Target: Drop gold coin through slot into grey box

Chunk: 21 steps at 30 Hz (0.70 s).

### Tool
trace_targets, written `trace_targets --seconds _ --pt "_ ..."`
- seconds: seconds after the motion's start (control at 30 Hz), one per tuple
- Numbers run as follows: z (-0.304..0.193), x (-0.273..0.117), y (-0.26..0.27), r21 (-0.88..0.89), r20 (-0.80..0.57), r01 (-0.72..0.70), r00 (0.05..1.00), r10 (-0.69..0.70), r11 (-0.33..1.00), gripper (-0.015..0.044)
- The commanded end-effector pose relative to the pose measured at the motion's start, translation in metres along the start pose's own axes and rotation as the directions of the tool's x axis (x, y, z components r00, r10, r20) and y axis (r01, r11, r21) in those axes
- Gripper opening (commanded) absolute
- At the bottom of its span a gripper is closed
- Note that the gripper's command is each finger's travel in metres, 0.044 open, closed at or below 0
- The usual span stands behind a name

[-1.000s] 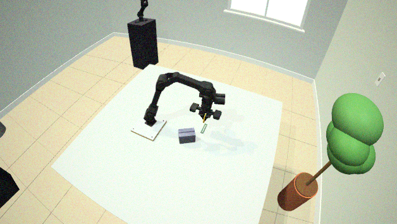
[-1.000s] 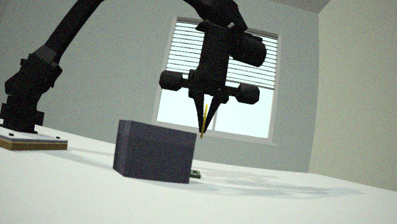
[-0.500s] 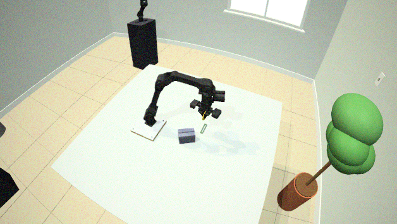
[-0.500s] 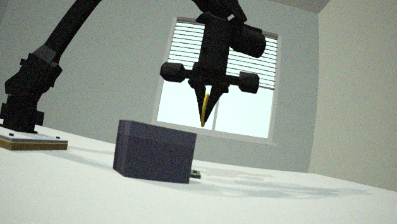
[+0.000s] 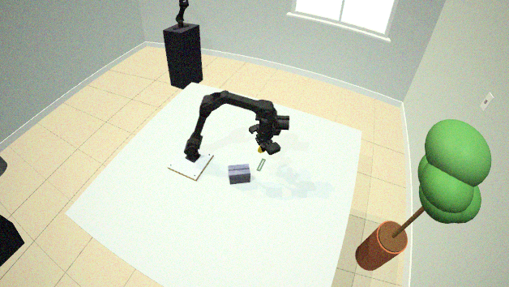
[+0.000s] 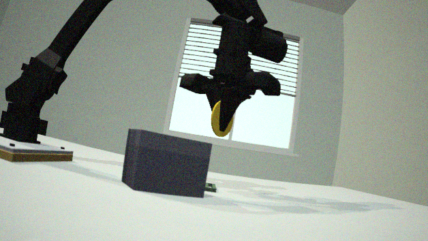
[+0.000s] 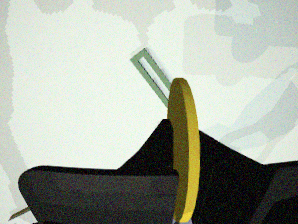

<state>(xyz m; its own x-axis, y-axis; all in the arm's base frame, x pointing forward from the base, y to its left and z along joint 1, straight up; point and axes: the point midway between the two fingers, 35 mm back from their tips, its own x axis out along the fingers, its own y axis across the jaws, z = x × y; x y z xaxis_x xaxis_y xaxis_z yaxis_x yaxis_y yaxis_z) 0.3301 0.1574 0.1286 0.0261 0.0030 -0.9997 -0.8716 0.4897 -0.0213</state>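
The gold coin (image 5: 260, 149) (image 6: 216, 119) (image 7: 186, 155) is upright between the fingertips of my gripper (image 5: 263, 147) (image 6: 222, 125) (image 7: 171, 126), which is shut on it. The coin's lower part sticks out past the tips, and it is well above the table. The dark-green holder (image 5: 258, 169) (image 6: 212, 190) (image 7: 152, 82) is empty; in the wrist view it runs diagonally relative to the coin, which hides its near end. The closed grey box (image 5: 239, 177) (image 6: 167, 167) stands beside the holder, towards the arm's base. Its lid slot (image 5: 238, 169) shows as a dark line in the top view.
The arm's base plate (image 5: 190, 168) (image 6: 37, 156) lies on the white surface (image 5: 194, 227) to the left of the box. A potted plant (image 5: 374, 251) and a black pedestal (image 5: 184, 57) stand off that surface.
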Motion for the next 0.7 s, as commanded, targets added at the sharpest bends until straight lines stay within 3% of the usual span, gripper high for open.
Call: trace_targets --seconds 0.0,0.23,0.67 --pt "0.003 -0.002 0.000 0.161 0.006 -0.002 1.000 0.001 0.987 0.0000" --pt "0.005 -0.002 0.000 0.363 0.006 -0.003 1.000 0.001 0.932 0.0000" --pt "-0.006 -0.003 -0.004 0.375 0.005 -0.002 1.000 0.000 0.927 0.0000"
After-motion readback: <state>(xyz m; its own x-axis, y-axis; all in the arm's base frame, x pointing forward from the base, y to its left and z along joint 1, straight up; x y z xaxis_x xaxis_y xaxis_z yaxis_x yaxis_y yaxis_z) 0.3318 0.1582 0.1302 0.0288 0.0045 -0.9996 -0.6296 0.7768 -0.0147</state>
